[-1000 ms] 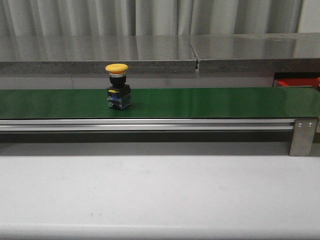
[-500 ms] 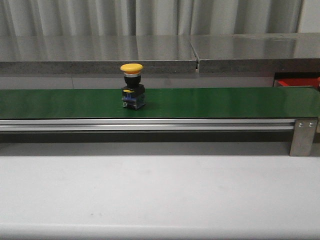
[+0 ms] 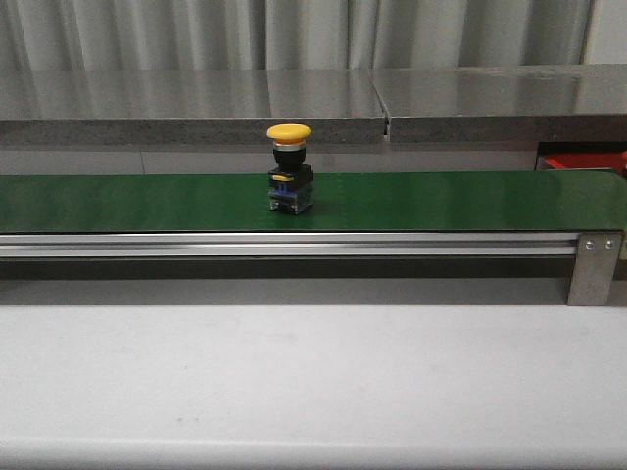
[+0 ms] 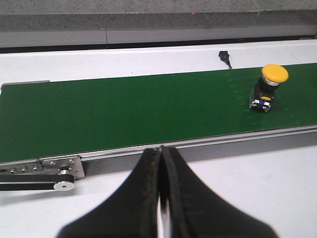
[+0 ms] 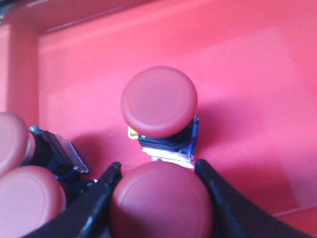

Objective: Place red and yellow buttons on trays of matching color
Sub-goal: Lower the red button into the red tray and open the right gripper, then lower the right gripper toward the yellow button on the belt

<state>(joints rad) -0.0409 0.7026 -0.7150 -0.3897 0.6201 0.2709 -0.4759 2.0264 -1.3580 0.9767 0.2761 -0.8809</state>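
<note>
Red buttons trayed, one yellow left

Our right pincer [image 5: 157, 198] grips a red button [image 5: 161, 206] over the red tray [image 5: 257, 74]; beyond our closed, empty left pincer [image 4: 159, 198], the yellow button [image 3: 290, 168] stands on the conveyor belt [image 3: 441, 201].

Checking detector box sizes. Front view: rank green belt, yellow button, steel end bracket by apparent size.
1. green belt, spans the frame
2. steel end bracket
3. yellow button, close to the bracket in area; ranking unsure
</note>
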